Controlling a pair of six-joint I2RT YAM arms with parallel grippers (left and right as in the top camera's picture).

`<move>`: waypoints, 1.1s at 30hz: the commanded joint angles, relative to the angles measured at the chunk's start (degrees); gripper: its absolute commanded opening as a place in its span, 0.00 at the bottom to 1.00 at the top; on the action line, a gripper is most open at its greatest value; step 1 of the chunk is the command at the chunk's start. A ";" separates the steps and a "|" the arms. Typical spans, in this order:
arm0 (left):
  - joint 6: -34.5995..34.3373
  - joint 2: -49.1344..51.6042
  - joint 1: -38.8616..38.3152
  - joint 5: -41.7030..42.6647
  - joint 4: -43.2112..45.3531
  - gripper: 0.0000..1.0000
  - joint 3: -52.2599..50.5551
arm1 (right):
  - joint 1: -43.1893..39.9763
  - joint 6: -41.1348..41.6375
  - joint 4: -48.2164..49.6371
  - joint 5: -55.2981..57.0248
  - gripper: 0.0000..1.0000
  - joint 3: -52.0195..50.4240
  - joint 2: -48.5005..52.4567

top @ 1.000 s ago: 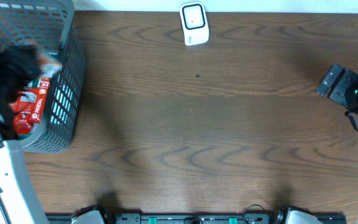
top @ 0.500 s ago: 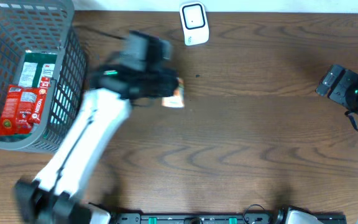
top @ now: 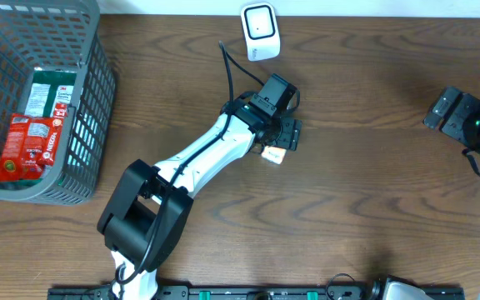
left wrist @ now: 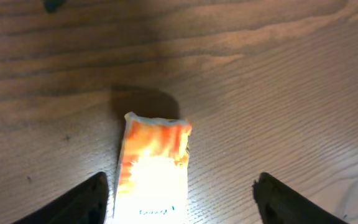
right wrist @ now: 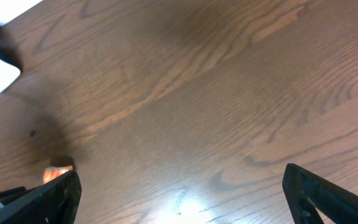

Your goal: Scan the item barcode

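Wooden table (left wrist: 291,74) | orange packet (left wrist: 153,168) flat | inside wide-spread left gripper (left wrist: 182,198)

**Layout around the scanner (top: 261,32)**

You have the packet (left wrist: 151,165) on the table (top: 373,208) before the scanner, between the fingers (left wrist: 86,202) of the left gripper (left wrist: 180,202). The basket (top: 98,92) stands far left of it, several packs (top: 27,146) inside; the right gripper (top: 444,112), far right.

The left end effector (left wrist: 180,196) swung from the basket (top: 95,125); now open over the orange packet (left wrist: 153,168).
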 commanded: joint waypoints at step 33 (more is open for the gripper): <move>2.45 -10.05 10.38 1.36 -16.85 0.08 0.57 | 3.26 0.74 0.35 -22.36 0.45 -4.61 1.14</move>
